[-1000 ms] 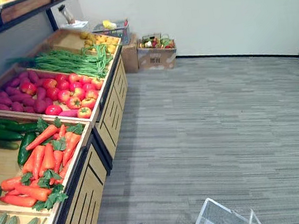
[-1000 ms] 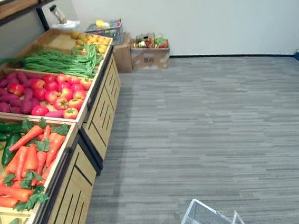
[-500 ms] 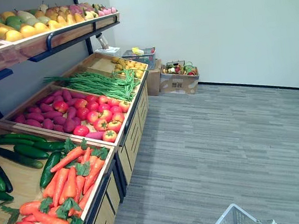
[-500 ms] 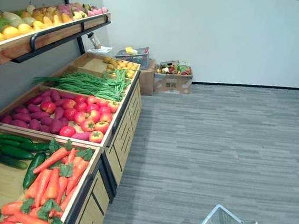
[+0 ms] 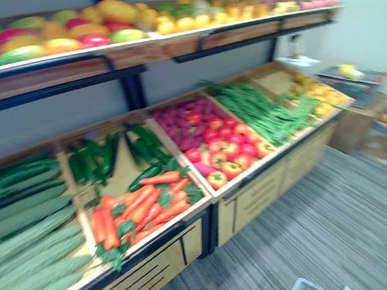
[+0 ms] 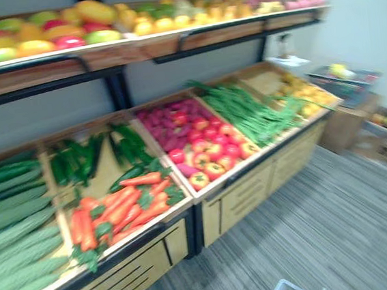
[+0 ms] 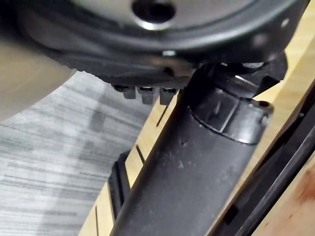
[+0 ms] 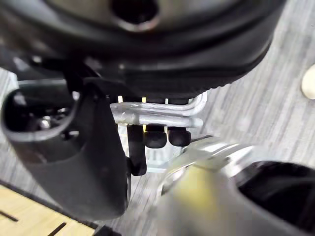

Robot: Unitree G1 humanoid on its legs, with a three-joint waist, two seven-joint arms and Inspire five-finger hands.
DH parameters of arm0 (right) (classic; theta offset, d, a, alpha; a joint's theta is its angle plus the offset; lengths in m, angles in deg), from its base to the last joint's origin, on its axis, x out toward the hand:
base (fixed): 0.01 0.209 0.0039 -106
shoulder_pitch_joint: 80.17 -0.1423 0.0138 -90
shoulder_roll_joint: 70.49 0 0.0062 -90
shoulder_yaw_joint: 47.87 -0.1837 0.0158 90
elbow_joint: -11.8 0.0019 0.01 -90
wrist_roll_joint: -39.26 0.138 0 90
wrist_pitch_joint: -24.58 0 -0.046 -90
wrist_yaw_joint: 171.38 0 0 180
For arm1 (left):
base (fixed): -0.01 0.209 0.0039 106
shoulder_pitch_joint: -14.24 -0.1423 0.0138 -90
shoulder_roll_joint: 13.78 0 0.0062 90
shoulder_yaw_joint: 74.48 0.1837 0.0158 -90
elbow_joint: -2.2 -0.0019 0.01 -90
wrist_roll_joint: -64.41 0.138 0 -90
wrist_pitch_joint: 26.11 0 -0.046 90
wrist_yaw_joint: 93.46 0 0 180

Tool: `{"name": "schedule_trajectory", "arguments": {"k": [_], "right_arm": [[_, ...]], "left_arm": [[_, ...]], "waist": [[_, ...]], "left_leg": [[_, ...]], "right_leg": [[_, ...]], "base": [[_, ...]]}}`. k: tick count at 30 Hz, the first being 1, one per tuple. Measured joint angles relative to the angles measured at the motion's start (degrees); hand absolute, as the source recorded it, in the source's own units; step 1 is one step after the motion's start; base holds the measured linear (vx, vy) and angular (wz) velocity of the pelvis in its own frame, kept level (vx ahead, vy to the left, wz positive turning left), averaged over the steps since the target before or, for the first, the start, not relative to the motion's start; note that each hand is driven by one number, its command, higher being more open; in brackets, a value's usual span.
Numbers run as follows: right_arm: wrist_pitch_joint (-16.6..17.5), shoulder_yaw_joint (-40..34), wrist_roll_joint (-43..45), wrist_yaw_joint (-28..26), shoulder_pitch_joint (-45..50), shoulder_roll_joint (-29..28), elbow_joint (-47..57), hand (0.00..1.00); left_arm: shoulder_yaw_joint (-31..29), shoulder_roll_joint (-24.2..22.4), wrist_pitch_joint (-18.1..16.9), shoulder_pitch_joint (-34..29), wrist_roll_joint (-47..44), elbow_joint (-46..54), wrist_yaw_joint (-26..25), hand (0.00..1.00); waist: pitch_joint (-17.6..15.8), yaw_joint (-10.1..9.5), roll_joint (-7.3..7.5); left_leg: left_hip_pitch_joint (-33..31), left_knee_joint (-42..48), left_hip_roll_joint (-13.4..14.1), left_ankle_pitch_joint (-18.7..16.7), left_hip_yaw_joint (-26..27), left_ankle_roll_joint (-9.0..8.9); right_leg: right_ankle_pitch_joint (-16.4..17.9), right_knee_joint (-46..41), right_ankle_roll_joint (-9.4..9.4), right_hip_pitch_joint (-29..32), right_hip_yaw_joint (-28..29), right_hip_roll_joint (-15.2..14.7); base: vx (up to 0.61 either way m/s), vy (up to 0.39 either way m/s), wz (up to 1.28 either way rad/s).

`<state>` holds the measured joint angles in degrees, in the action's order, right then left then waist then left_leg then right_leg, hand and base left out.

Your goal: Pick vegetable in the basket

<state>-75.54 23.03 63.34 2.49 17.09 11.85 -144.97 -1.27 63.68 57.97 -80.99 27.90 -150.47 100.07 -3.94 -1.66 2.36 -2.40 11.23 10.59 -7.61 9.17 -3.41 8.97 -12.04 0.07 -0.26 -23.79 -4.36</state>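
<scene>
- The right hand (image 8: 88, 162) is closed round the wire handle (image 8: 157, 112) of the basket (image 5: 309, 287), whose rim is seen at the lower edge of the eye views, over the floor (image 5: 351, 219).
- The left hand (image 7: 187, 167) is seen beside the wooden front of the stand (image 5: 266, 189); whether it is open or closed cannot be told.
- The vegetables are laid in the stand's bins: carrots (image 5: 141, 208), cucumbers (image 5: 95, 154) behind them, pale gourds (image 5: 25, 250) to the left, tomatoes (image 5: 226, 162) and green beans (image 5: 258, 108) to the right.
- Fruit (image 5: 99, 24) is piled on the upper shelf (image 5: 69, 64).
- The floor is covered in grey striped carpet, and a pale wall (image 5: 374, 25) is seen at the far right.
</scene>
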Motion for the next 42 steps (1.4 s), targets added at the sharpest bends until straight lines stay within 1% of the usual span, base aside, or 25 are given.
{"name": "schedule_trajectory", "arguments": {"k": [1, 2, 3, 4, 6, 8, 11, 13, 14, 18, 19, 21, 22, 23, 25, 26, 29, 32, 34, 35, 36, 37, 39, 41, 42], "right_arm": [[0.14, -0.56, 0.01, -0.11, 0.06, 0.47, -0.19, 0.0], [0.77, -2.28, 0.79, -1.05, -0.17, -1.27, -0.01, 0.0], [2.29, -2.39, 0.36, 0.11, -0.27, -1.8, 0.12, 0.0], [2.15, -2.47, 0.54, -0.26, -0.42, -1.75, 0.08, 0.0], [2.36, -2.34, 0.49, -0.32, -1.13, -2.23, 0.18, 0.0], [2.39, -2.16, -0.05, -0.18, -1.99, -2.29, 0.22, 0.0], [2.38, -2.1, -1.51, -0.17, -2.38, -2.42, 0.9, 0.0], [2.37, -0.72, -1.47, -0.17, -2.32, -2.32, 1.46, 0.0], [2.35, 0.05, -1.44, -0.17, -2.24, -2.26, 1.69, 0.0], [2.09, 2.01, -1.46, -0.17, -0.77, -2.48, 4.79, 0.0], [2.12, 2.55, -1.46, -0.21, 0.32, -2.52, 6.19, 0.0], [2.15, 2.86, -1.47, -0.23, 1.93, -2.58, 8.09, 0.0], [2.17, 2.9, -1.48, -0.22, 2.86, -2.81, 8.68, 0.0], [2.09, 3.47, -1.47, -0.23, 4.53, -3.01, 9.34, 0.0], [1.98, 5.1, -1.5, -0.24, 6.2, -3.25, 10.3, 0.0], [1.95, 5.1, -1.53, -0.26, 6.3, -3.32, 10.35, 0.0], [1.86, 5.05, -1.57, -0.29, 7.68, -3.63, 10.86, 0.0], [1.89, 5.01, -1.61, -0.29, 8.56, -3.52, 10.87, 0.0], [1.88, 5.0, -2.29, -0.38, 8.71, -3.06, 10.83, 0.0], [1.9, 5.01, -2.86, -0.5, 8.71, -2.9, 10.84, 0.0], [2.25, 5.04, -4.43, -0.85, 8.77, -1.44, 11.41, 0.0], [2.2, 5.05, -4.94, -0.85, 9.14, -1.02, 11.55, 0.0], [2.11, 5.08, -5.94, -0.85, 9.94, -0.46, 12.08, 0.0], [1.89, 5.1, -5.96, -0.85, 10.59, -0.44, 12.08, 0.0], [1.68, 5.13, -5.93, -0.84, 11.06, -0.43, 12.09, 0.0]], "left_arm": [[2.82, 0.66, -0.21, 0.77, -0.03, -1.08, -0.04, 1.0], [6.7, 2.14, -0.65, 0.94, -0.21, -2.7, -0.37, 1.0], [8.54, 2.98, -0.75, 1.11, -0.55, -3.86, -0.36, 1.0], [9.43, 3.46, -0.86, 0.98, -1.39, -4.32, -0.45, 1.0], [9.41, 3.78, -1.45, 0.69, -2.29, -4.88, -0.64, 1.0], [8.93, 4.34, -1.53, 0.43, -3.66, -4.88, -0.9, 1.0], [6.28, 3.44, -4.91, -0.21, -7.51, -1.38, -5.71, 1.0], [3.47, 4.59, -6.17, -0.17, -6.56, 3.22, -10.96, 1.0], [2.79, 5.25, -6.17, -0.17, -5.84, 4.88, -12.0, 1.0], [-0.76, 11.16, -6.71, 0.11, -1.68, 20.69, -18.36, 1.0], [-2.4, 12.82, -5.13, 0.43, -0.51, 26.36, -21.04, 1.0], [-2.66, 12.93, -2.59, -0.1, 1.97, 28.48, -24.9, 1.0], [-2.65, 12.92, -0.1, -0.09, 3.3, 31.15, -26.68, 1.0], [-2.64, 12.92, 5.53, -0.31, 5.75, 37.11, -31.17, 1.0], [-2.36, 12.93, 9.63, -1.63, 9.62, 42.09, -34.5, 1.0], [-2.19, 13.01, 10.35, -2.26, 10.29, 43.06, -34.63, 1.0], [0.53, 14.66, 14.66, -4.58, 10.27, 48.04, -34.08, 1.0], [5.17, 20.19, 20.01, -6.47, 13.63, 49.3, -30.03, 1.0], [7.68, 24.65, 24.06, -7.33, 17.79, 49.3, -23.84, 1.0], [7.84, 25.46, 25.09, -7.33, 18.83, 49.31, -22.2, 1.0], [11.64, 31.88, 30.54, -7.33, 27.58, 49.3, -10.19, 1.0], [11.97, 32.68, 31.45, -7.32, 29.86, 49.3, -6.86, 1.0], [12.1, 32.8, 32.31, -7.32, 32.67, 49.3, -3.56, 1.0], [13.57, 33.77, 32.54, -7.09, 32.77, 49.29, -2.53, 1.0], [15.23, 35.44, 32.7, -6.72, 32.9, 49.27, -1.67, 1.0]], "waist": [[0.0, 0.53, -0.03], [0.12, 1.33, 0.76], [-0.06, 1.77, 1.12], [-0.27, 1.84, 1.47], [-0.76, 1.75, 1.88], [-0.98, 1.72, 1.79], [-1.39, 1.73, 1.74], [-2.08, 1.68, 1.33], [-2.17, 1.68, 1.18], [-2.74, 1.48, 0.22], [-2.71, 1.33, 0.14], [-2.74, 1.15, -0.21], [-2.67, 0.64, -0.09], [-2.27, -0.55, 0.52], [-1.64, -1.38, 1.5], [-1.59, -1.46, 1.56], [-1.11, -3.14, 1.36], [0.2, -4.33, 0.34], [1.27, -4.56, -0.84], [1.54, -4.59, -1.1], [3.32, -5.13, -2.69], [4.11, -5.13, -3.25], [5.43, -5.13, -3.7], [6.6, -5.06, -3.62], [7.31, -5.08, -3.68]], "left_leg": [[-0.92, 0.44, 0.08, 1.17, 6.93, 0.68], [0.99, -7.94, -3.75, 7.07, 8.22, -0.02], [1.89, -12.05, -5.12, 9.31, 6.8, 0.42], [2.7, -14.74, -5.86, 10.73, 6.09, 0.55], [3.58, -16.28, -6.51, 11.42, 5.97, 0.49], [3.65, -16.46, -7.14, 11.41, 5.67, 0.49], [3.57, -16.63, -7.48, 11.42, 5.64, 0.52], [4.36, -16.67, -7.33, 11.43, 5.81, 0.5], [4.45, -16.68, -7.23, 11.43, 5.82, 0.5], [4.53, -16.71, -6.4, 11.1, 5.83, 0.15], [4.51, -16.71, -6.06, 11.01, 5.85, 0.19], [4.41, -16.71, -5.97, 10.98, 5.92, 0.15], [4.17, -16.69, -5.88, 10.98, 5.89, 0.15], [3.68, -16.66, -5.56, 10.91, 5.9, 0.02], [4.02, -16.33, -5.18, 10.66, 6.05, -0.23], [4.15, -16.32, -5.02, 10.73, 6.04, -0.05], [4.49, -16.28, -4.52, 10.59, 6.06, -0.13], [4.76, -16.25, -4.34, 10.54, 5.92, -0.08], [5.15, -16.24, -4.09, 10.44, 5.89, 0.03], [5.14, -16.22, -4.03, 10.36, 5.95, 0.1], [3.56, -12.08, -3.24, 7.4, 8.11, 0.39], [3.33, -11.57, -3.01, 7.11, 8.88, 0.37], [3.1, -11.63, -2.77, 6.59, 10.25, -0.09], [3.13, -11.44, -2.21, 6.6, 12.73, -0.09], [3.19, -11.4, -2.12, 7.32, 13.3, 0.32]], "right_leg": [[0.04, 0.36, 0.07, -1.05, -3.3, -1.32], [0.2, 0.34, 0.51, -2.45, -2.53, -3.37], [0.16, 0.57, 0.57, -2.49, -1.21, -3.79], [-0.1, 0.92, 0.99, -2.55, -0.01, -3.96], [-0.43, 1.44, 1.53, -2.9, 1.07, -4.12], [-0.81, 1.82, 2.13, -3.06, 1.9, -4.3], [-1.08, 3.06, 2.51, -3.54, 2.82, -4.33], [-1.1, 3.33, 2.53, -4.45, 3.43, -4.11], [-1.11, 3.33, 2.53, -4.52, 3.55, -4.03], [-1.11, 3.35, 2.53, -4.51, 3.97, -3.47], [-1.11, 3.37, 2.53, -4.51, 4.0, -3.45], [-1.13, 3.68, 2.51, -4.48, 4.16, -3.38], [-1.13, 3.85, 2.51, -4.32, 4.22, -3.3], [-1.18, 3.85, 2.48, -3.83, 5.3, -2.89], [-1.71, 3.42, 2.65, -3.84, 7.35, -2.22], [-1.86, 3.19, 2.61, -3.84, 7.74, -2.06], [-2.46, 2.82, 2.67, -3.83, 9.6, -1.73], [-2.57, 1.65, 2.86, -3.66, 10.17, -1.76], [-2.95, 1.27, 3.49, -3.98, 10.89, -1.63], [-3.02, 1.24, 3.6, -3.98, 11.3, -1.58], [-3.61, 1.62, 4.49, -3.92, 13.51, -1.62], [-4.02, 2.02, 4.77, -3.92, 13.63, -1.62], [-4.49, 2.61, 4.7, -3.97, 13.98, -1.64], [-4.9, 3.22, 4.54, -3.99, 14.18, -1.66], [-5.12, 3.21, 4.58, -4.0, 14.27, -1.71]], "base": [[0.16, 0.224, 2.64], [0.18, 0.297, 2.65], [0.18, 0.341, 2.06], [0.07, 0.16, 0.57], [0.05, 0.097, 0.12], [0.01, 0.07, 0.0], [0.0, 0.015, 0.0], [-0.04, -0.002, 0.0], [-0.06, -0.01, -0.02], [-0.06, -0.02, -0.04], [-0.04, -0.016, -0.04], [-0.02, -0.006, -0.02], [0.0, 0.0, 0.0], [0.0, 0.0, 0.0], [0.06, 0.013, 0.0], [0.07, 0.037, -0.01], [0.06, 0.034, 0.03], [0.05, 0.024, 0.11], [0.04, 0.027, 0.16], [-0.03, 0.013, -0.21], [-0.07, 0.001, -0.33], [-0.09, 0.005, -0.36], [-0.06, 0.004, -0.1], [-0.02, -0.007, 0.05], [0.0, -0.005, 0.07]]}}
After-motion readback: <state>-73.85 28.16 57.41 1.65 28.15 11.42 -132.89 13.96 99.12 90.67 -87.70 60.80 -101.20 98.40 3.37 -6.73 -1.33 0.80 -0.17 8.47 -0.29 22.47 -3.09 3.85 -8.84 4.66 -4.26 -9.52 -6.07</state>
